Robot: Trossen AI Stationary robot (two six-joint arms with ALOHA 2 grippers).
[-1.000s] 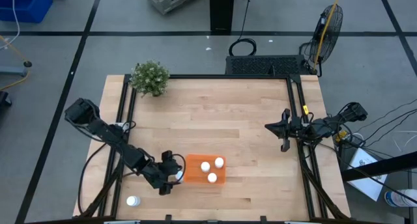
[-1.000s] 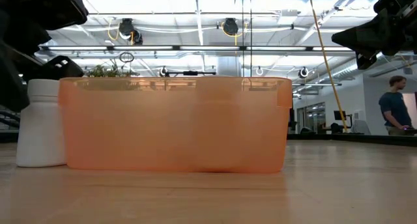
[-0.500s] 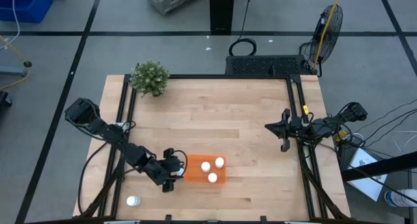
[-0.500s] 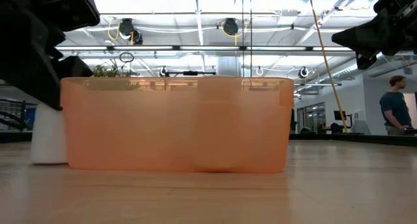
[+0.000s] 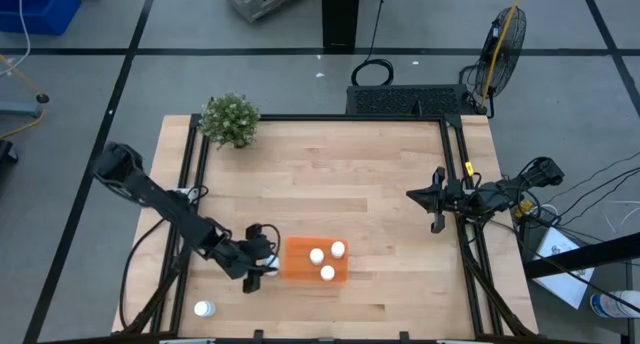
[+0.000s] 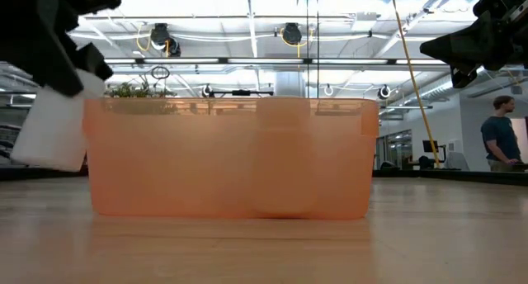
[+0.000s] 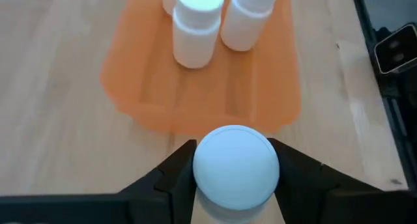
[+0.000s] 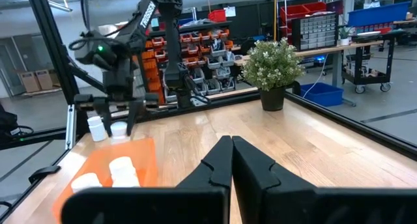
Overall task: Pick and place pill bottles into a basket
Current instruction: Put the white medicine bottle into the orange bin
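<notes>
An orange basket (image 5: pixel 295 256) rests flat on the wood near the table's front, with three white pill bottles (image 5: pixel 326 273) standing in it. Just left of the basket, my left gripper (image 5: pixel 262 271) is shut on another pill bottle (image 7: pixel 236 167), which also shows in the low view (image 6: pixel 49 127), raised off the table. One more pill bottle (image 5: pixel 203 309) stands at the front left corner. My right gripper (image 5: pixel 436 206) waits shut at the table's right side, above the wood, holding nothing. My left gripper pinches the pill bottle between its two fingers (image 7: pixel 171 178), one on each side of the white cap (image 7: pixel 202 168). The fingers slant down from the table's left. The bottle is lifted clear of the table and slightly tilted (image 6: pixel 33 152).
A green potted plant (image 5: pixel 230 120) stands at the far left corner. Bare wood lies across the table's middle and far side. Black rails (image 5: pixel 455 164) edge the table. In the room beyond, a person (image 6: pixel 500 139) stands far off at the right.
My left gripper has shut on the pill bottle beside the basket's left end and risen. The bottle, which stood on the table a second ago, now hangs clear of it, slightly tilted.
</notes>
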